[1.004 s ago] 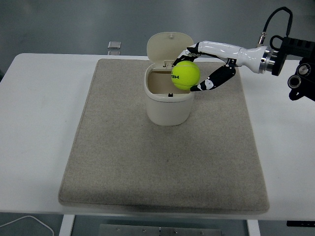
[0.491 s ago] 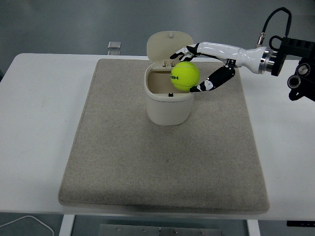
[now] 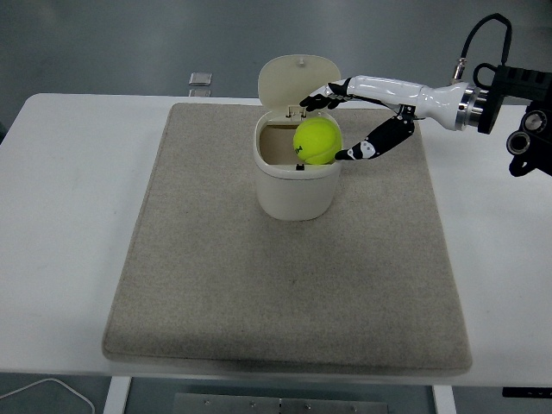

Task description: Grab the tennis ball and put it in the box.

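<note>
1. We are seeing a cream box [image 3: 295, 185] standing on a grey mat [image 3: 285, 259] toward the far side of the white table [image 3: 60, 216], its hinged lid [image 3: 297, 79] tipped up and back.
2. The tennis ball [image 3: 317, 141] is sitting in the box's mouth at the right side, its upper half showing above the rim.
3. The right hand [image 3: 358, 116] is reaching in from the right, fingers [image 3: 317, 98] spread above the ball and thumb [image 3: 373, 145] beside it; we are seeing daylight between them and the ball, so the hand is holding nothing.
4. A small grey object [image 3: 200, 79] is just beyond the far edge of the table.
</note>
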Robot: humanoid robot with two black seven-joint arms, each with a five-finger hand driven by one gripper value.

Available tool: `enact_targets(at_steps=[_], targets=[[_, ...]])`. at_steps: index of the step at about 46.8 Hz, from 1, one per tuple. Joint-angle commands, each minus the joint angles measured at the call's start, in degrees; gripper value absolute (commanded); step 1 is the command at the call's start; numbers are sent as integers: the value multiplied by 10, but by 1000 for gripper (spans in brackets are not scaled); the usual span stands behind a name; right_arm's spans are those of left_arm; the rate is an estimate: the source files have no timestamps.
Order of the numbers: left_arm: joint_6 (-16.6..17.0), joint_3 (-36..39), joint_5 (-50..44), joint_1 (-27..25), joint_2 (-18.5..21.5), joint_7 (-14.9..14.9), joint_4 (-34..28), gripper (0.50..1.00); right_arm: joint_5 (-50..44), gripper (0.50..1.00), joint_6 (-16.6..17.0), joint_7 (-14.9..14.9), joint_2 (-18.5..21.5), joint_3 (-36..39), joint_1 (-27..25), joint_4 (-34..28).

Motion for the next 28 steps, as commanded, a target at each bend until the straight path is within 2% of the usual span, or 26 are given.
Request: enact_targets(at_steps=[1, 10, 14, 19, 21, 23, 28], targets=[[0, 0, 0, 0, 0, 0, 0, 992, 0, 862, -1, 0, 1, 0, 0, -1], [0, 0, 0, 0, 0, 0, 0, 990, 0, 862, 1, 0, -1, 1, 0, 0], [0, 0, 0, 0, 0, 0, 0, 992, 6, 862, 19, 4, -10, 3, 2, 1], [0, -1, 0, 1, 0, 0, 0, 992, 49, 866, 84, 3, -34, 4, 7, 6], [0, 0, 0, 0, 0, 0, 0, 990, 66, 899, 115, 2, -44, 4, 9, 7], [0, 0, 0, 1, 0, 0, 0, 992, 79, 905, 142, 1, -53, 4, 10, 7], [0, -1, 0, 1, 0, 0, 0, 992, 101, 905, 179, 0, -75, 4, 10, 7]])
